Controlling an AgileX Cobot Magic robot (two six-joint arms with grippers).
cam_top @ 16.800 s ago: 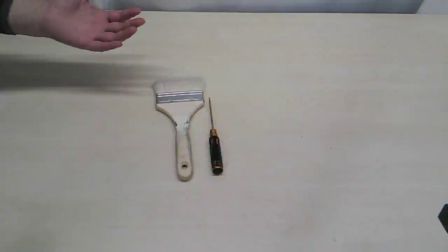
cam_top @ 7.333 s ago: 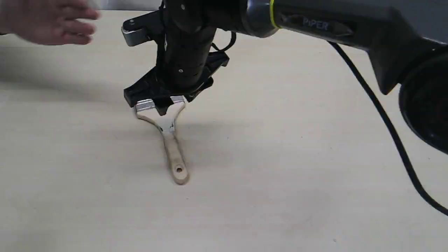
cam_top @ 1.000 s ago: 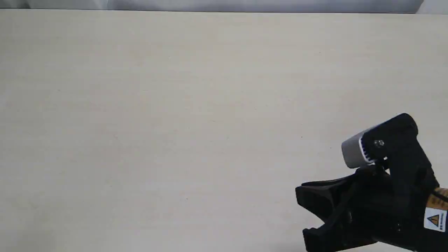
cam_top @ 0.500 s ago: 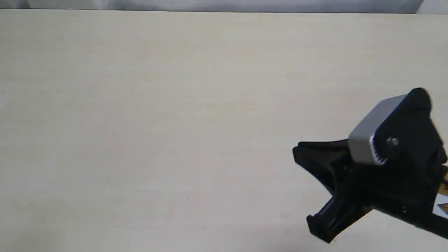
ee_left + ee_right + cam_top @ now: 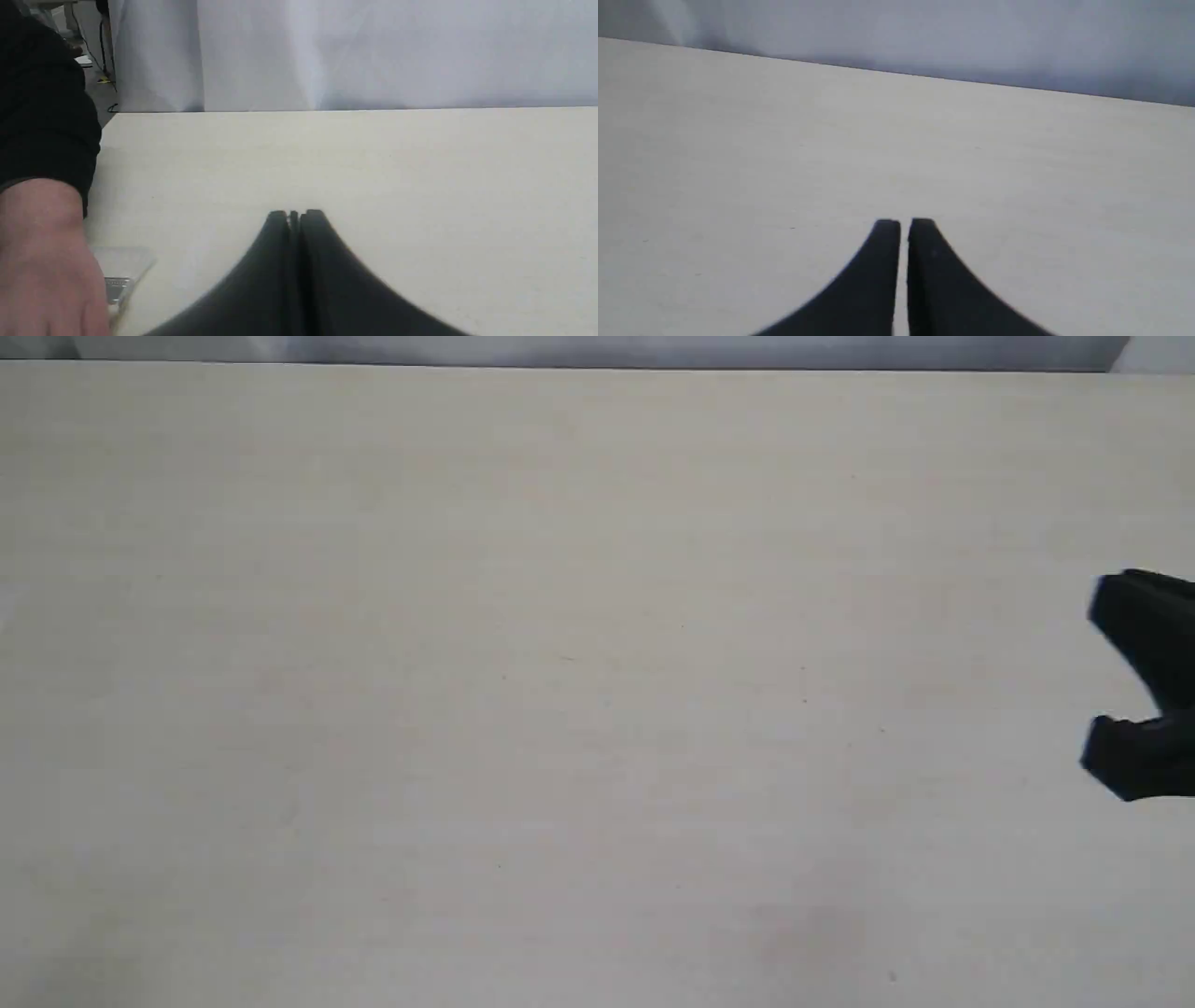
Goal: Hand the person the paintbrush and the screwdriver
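On my left wrist feed, the wide flat paintbrush (image 5: 122, 273) shows only its head. I see pale whitish bristles, blurred, and a strip of silver metal ferrule adjoining them, against the pale tabletop (image 5: 327, 154). The rest is hidden behind the person's hand (image 5: 44, 261), which is bare and light-skinned with a black sleeve cuff at the wrist. I cannot tell whether that hand grips the brush.

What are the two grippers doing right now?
Left gripper: shut, empty.
Right gripper: empty; nearly shut in wrist view, tips apart in exterior view, so cannot tell.
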